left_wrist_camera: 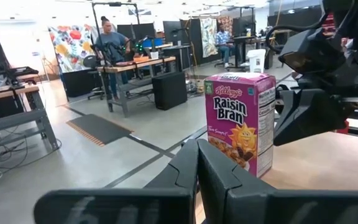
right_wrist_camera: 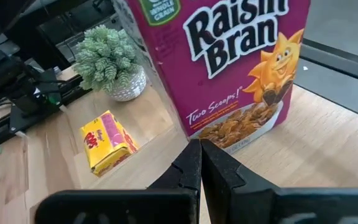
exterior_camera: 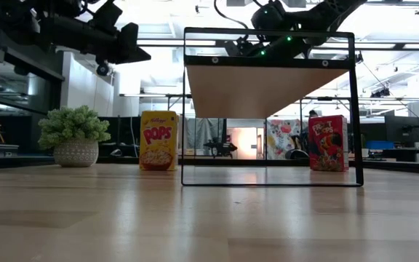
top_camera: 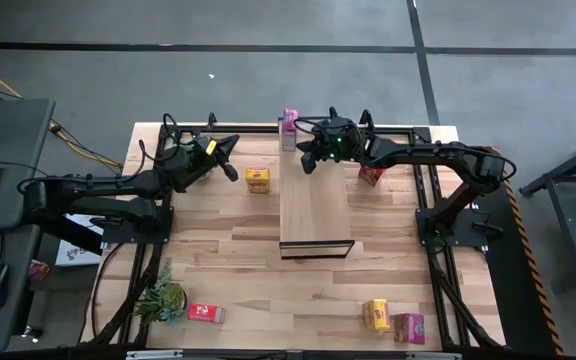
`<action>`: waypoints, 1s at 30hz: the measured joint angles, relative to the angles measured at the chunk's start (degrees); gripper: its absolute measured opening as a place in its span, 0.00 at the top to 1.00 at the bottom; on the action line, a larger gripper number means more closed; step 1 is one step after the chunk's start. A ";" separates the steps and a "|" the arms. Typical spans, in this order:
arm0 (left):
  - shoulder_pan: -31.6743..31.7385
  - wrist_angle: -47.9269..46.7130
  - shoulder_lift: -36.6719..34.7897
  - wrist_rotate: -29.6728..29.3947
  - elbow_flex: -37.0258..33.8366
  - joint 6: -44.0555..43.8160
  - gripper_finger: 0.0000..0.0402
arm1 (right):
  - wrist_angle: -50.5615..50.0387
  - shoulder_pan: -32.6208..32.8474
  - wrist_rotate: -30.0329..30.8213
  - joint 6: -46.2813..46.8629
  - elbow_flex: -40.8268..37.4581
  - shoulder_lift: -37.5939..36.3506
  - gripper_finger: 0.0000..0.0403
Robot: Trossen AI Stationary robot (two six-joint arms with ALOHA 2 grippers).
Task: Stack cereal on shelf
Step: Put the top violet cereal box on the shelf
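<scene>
A magenta Raisin Bran box point(top_camera: 289, 129) stands upright on its base at the far end of the light-wood shelf point(top_camera: 314, 205). It also shows in the right wrist view point(right_wrist_camera: 229, 68) and the left wrist view point(left_wrist_camera: 241, 121). My right gripper point(top_camera: 308, 165) is shut point(right_wrist_camera: 200, 155) and empty. It hovers over the shelf just right of that box, and the high view shows a small gap between them. My left gripper point(top_camera: 232, 172) is shut point(left_wrist_camera: 197, 163) and empty, raised left of the shelf near a yellow box point(top_camera: 258, 179) that stands on the table.
A red box point(top_camera: 371, 175) stands right of the shelf. Near the front edge lie a red box point(top_camera: 205, 313), a yellow box point(top_camera: 375, 314) and a magenta box point(top_camera: 408, 327). A potted plant point(top_camera: 163, 297) sits front left. The shelf is raised on a black frame point(exterior_camera: 183, 109).
</scene>
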 joint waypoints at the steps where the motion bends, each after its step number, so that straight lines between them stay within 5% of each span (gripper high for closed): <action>1: 0.00 -0.17 0.00 0.00 0.00 0.00 1.00 | -0.19 -0.01 0.00 -0.02 0.00 0.00 1.00; 10: 0.00 -0.39 0.00 0.02 0.00 0.00 1.00 | 1.02 -3.91 3.02 -1.45 0.00 0.00 1.00; 18: 0.00 -0.09 0.00 0.04 0.00 0.00 1.00 | 7.22 -6.47 -1.88 1.32 0.02 1.42 1.00; 30: 0.00 -0.13 0.00 0.15 0.00 0.74 1.00 | 9.72 -6.85 -1.53 2.41 0.02 3.08 1.00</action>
